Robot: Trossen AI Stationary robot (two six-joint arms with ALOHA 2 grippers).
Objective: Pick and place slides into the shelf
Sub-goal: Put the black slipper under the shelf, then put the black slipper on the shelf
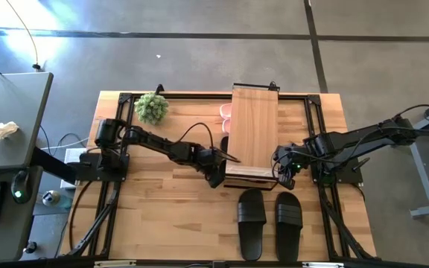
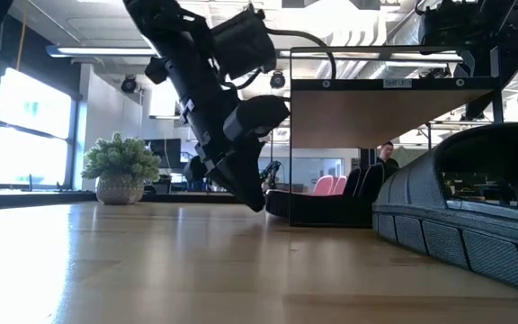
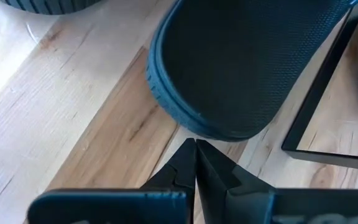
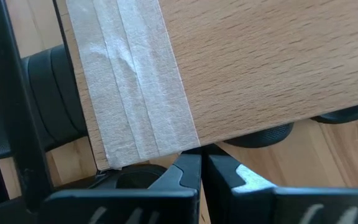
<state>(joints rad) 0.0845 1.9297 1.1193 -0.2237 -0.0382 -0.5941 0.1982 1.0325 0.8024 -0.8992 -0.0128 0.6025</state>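
Note:
The shelf (image 1: pixel 255 126), a light-wood plank on a black wire frame, stands mid-table. A black slide (image 3: pixel 241 62) lies on the table under its near end, inside the frame. My left gripper (image 3: pixel 196 146) is shut at that slide's rounded end, low by the shelf's near left corner (image 1: pixel 216 177). My right gripper (image 4: pixel 201 158) is shut with its fingertips against the plank's right edge, beside the tape. Two more black slides (image 1: pixel 251 219) (image 1: pixel 288 219) lie soles down near the front edge. A pink pair (image 1: pixel 227 117) shows at the shelf's left side. My left gripper meets the black slide's rounded end at the sole's rim (image 3: pixel 194 132) with the tips of its shut fingers. The fingers slant down from the table's near left side. The slide lies flat on the table, partly inside the shelf's frame (image 3: pixel 316 106).
A potted plant (image 1: pixel 152 106) stands at the far left of the table. In the low view a black slide (image 2: pixel 457 207) fills the near right. Bare wood lies at the near left (image 1: pixel 162 216). A desk (image 1: pixel 6 126) stands beyond the table's left edge.

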